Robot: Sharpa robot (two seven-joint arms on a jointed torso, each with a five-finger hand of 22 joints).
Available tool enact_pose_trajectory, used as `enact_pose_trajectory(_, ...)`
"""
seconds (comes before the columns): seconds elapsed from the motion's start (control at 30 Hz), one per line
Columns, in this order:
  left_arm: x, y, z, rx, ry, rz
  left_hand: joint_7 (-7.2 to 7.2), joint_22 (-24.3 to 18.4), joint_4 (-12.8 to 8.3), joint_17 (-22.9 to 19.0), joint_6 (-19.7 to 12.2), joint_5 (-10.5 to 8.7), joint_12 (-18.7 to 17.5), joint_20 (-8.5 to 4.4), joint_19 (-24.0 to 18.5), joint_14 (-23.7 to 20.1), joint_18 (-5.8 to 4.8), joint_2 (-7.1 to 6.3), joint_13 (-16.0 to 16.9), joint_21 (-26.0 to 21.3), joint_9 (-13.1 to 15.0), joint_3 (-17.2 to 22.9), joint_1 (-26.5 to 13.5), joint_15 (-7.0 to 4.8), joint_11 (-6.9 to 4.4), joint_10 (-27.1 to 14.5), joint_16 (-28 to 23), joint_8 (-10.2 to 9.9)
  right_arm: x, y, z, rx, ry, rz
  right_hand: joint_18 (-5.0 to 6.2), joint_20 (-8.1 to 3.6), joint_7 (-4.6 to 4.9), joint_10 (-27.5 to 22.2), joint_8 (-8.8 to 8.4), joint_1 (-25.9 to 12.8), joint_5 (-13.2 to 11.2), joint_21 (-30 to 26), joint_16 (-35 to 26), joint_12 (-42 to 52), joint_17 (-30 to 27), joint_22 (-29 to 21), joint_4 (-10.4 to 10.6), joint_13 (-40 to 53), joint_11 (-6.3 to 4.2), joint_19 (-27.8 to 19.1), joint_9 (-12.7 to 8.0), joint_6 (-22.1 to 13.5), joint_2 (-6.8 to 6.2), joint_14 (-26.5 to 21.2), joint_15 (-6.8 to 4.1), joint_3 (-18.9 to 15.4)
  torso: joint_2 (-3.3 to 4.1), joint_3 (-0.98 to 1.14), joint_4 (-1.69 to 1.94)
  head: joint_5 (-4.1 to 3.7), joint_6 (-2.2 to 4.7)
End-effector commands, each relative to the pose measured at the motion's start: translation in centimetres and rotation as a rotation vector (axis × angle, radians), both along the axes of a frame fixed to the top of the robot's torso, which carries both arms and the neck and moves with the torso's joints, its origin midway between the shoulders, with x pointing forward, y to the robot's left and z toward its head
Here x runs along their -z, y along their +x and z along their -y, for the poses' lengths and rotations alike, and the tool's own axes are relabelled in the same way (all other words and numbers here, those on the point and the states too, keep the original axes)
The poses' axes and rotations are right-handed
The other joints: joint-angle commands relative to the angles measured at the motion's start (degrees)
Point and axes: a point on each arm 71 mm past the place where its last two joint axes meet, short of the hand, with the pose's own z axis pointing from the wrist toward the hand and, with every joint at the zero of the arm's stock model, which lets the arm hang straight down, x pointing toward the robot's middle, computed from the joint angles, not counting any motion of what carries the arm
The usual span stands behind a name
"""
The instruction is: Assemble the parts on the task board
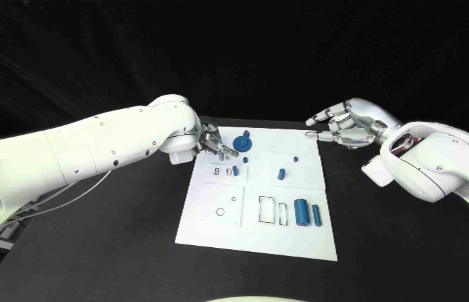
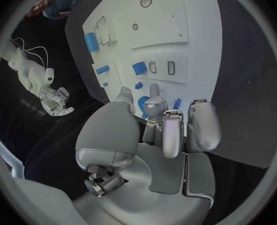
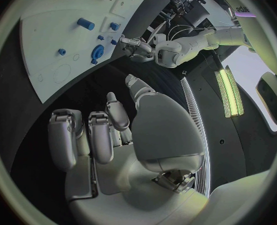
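Note:
The white task board [image 1: 227, 226] lies mid-table. A round blue part [image 1: 243, 141] stands near its far left corner, with small blue parts [image 1: 281, 175] mid-board and two blue cylinders [image 1: 308, 213] near the front right. My left hand [image 1: 215, 145] hovers at the far left corner. Its fingers [image 2: 155, 96] are nearly closed just beside the round blue part [image 2: 142, 104] and grip nothing that I can see. My right hand [image 1: 340, 128] hangs off the board's far right corner with its fingers [image 3: 100, 135] loosely bent and apart, holding nothing.
Black table [image 1: 108, 248] surrounds the board on all sides. Rectangular slots [image 1: 267, 209] and a round hole [image 1: 220, 212] mark the board's near half. A cable [image 1: 68, 197] trails under my left arm.

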Motion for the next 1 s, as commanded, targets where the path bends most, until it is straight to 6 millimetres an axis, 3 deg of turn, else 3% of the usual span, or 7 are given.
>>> enact_pose_trajectory(0.03, 0.3, -0.1, 0.4, 0.022, 0.029, -0.035, -0.05, 0.1, 0.0, 9.0, -0.5, -0.01, 0.2, 0.0, 0.6, 4.2, -0.6, -0.03, 0.0, 0.2, 0.1, -0.4, -0.6, -0.44, -0.03, -0.3, 0.0, 0.4, 0.1, 0.1, 0.0, 0.001, 0.0, -0.007, 0.97, -0.12, -0.17, 0.0, 0.29, -0.2, 0.2, -0.2, -0.4, -0.1, 11.8, 9.2, -0.1, -0.1, -0.39, 2.8, -0.1, 0.4, 0.49, 5.2, -0.3, -0.4, 0.03, 0.0, 0.02, 0.01, -0.1)
enact_pose_trajectory(0.6, 1.1, 0.0, 2.2, 0.048, 0.024, -0.076, -0.14, 0.9, -0.2, 9.0, -0.9, 0.0, 0.1, 0.0, 0.7, 4.2, -0.71, 1.02, 0.0, 0.7, 1.4, -0.7, 1.0, -0.47, -0.09, -0.7, 0.0, 1.2, 0.2, 0.2, -0.3, -0.006, -0.007, -0.014, 1.06, -0.16, -0.19, -0.2, 0.33, -0.3, 0.6, -0.6, -0.5, -0.4, 11.7, 8.9, 0.1, -0.4, -0.42, 2.6, -0.1, 0.3, 0.64, 5.1, -0.33, -0.5, 0.15, -0.04, 0.08, -0.37, -0.13)
enact_pose_trajectory(1.0, 1.7, -0.1, 2.5, 0.063, 0.032, -0.104, -0.15, 1.1, -0.3, 9.0, -1.0, 0.0, 0.3, 0.0, 0.7, 4.2, -0.75, 1.36, 0.1, 0.8, 1.8, -0.8, 1.6, -0.47, -0.1, -0.7, 0.0, 1.5, 0.2, 0.2, -0.4, -0.009, -0.011, -0.016, 1.09, -0.17, -0.19, -0.3, 0.35, -0.4, 0.7, -0.7, -0.5, -0.4, 11.7, 8.8, 0.2, -0.5, -0.42, 2.5, -0.2, 0.3, 0.67, 5.1, -0.34, -0.6, 0.11, -0.01, 0.1, -0.44, -0.8)
